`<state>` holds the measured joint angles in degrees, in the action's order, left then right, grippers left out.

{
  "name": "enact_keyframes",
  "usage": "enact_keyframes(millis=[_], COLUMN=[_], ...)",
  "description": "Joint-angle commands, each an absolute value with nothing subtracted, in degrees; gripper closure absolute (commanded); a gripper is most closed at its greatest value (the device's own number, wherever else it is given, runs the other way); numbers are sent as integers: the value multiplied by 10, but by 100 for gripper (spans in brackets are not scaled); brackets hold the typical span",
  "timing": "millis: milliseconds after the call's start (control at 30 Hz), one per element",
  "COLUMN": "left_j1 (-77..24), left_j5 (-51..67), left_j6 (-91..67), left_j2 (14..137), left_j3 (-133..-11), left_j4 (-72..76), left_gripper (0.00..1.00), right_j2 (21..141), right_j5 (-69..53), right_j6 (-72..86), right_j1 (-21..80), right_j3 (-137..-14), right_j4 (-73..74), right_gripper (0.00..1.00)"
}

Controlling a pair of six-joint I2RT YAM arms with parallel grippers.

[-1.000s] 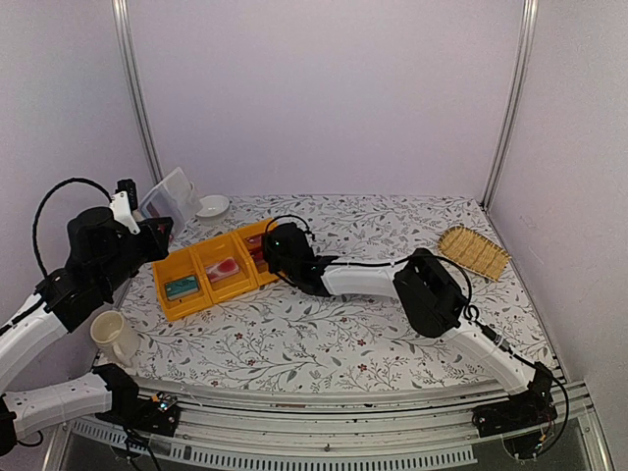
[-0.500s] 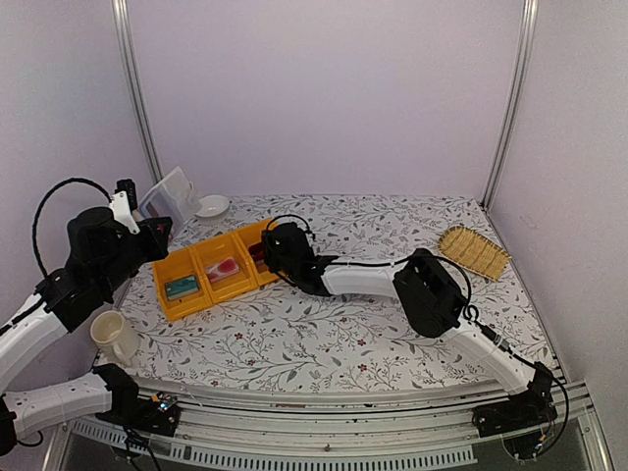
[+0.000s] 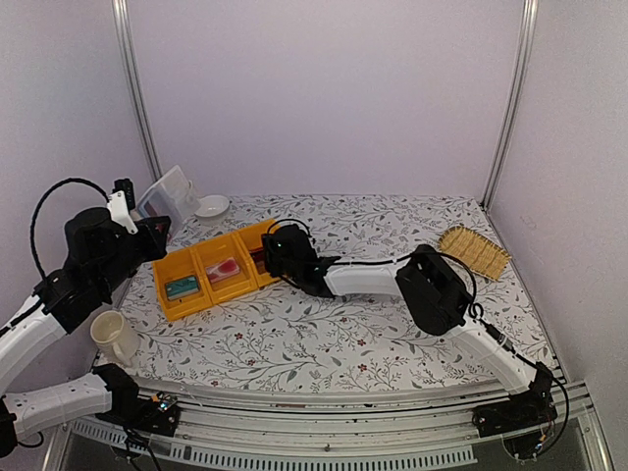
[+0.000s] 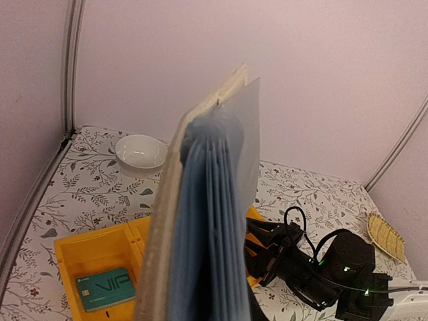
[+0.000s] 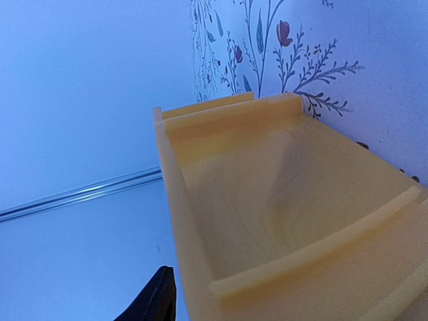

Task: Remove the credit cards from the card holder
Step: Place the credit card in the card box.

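Note:
The card holder point(image 3: 169, 193) is held up at the far left, whitish cover and pale blue leaves hanging, with my left gripper point(image 3: 145, 213) shut on it; it fills the middle of the left wrist view point(image 4: 207, 221) and hides the fingers. A teal credit card point(image 3: 182, 287) lies in the left yellow bin, a pink one point(image 3: 226, 267) in the middle bin, and a red one point(image 3: 257, 258) shows in the right bin. My right gripper point(image 3: 272, 252) hovers open at that right bin point(image 5: 267, 200). One black fingertip point(image 5: 155, 299) shows, with nothing held.
The row of three yellow bins point(image 3: 201, 257) stands left of centre on the flowered table. A white bowl point(image 3: 212, 206) sits at the back left, a cream mug point(image 3: 115, 337) at the near left edge, and a woven basket point(image 3: 474, 251) at the far right.
My right gripper has opened over the right bin and shifted slightly. The left arm with the card holder has hardly moved.

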<state>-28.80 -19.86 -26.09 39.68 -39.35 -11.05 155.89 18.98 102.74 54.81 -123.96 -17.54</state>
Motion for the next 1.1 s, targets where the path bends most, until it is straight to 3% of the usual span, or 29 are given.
enact_keyframes(millis=[0,167,333,400,867,1067], left_j1=[-282,-282,-282,-282,-282,-281], left_j5=[-202,-202,-200,-200,-198,-130], left_j6=[-250,-250,-250,-249,-245,-220], left_j2=[387,388,387,386,383,371], left_j3=[-388,-388,-388,-388,-388,-380], left_j4=[-92,-90,-90,-89,-87,-55], left_gripper=[100,100,100,100,100,100], right_j2=[1510,1492,1480,1475,1431,1355], right_j5=[173,171,169,168,120,154], right_j6=[1037,1029,1020,1014,1008,842], right_j1=[553,551,544,542,536,540], right_j3=[-1194,-1187,-1191,-1191,-1160,-1149], right_j4=[-152,-146,-138,-137,-163,-176], right_gripper=[52,41,19,0,1,1])
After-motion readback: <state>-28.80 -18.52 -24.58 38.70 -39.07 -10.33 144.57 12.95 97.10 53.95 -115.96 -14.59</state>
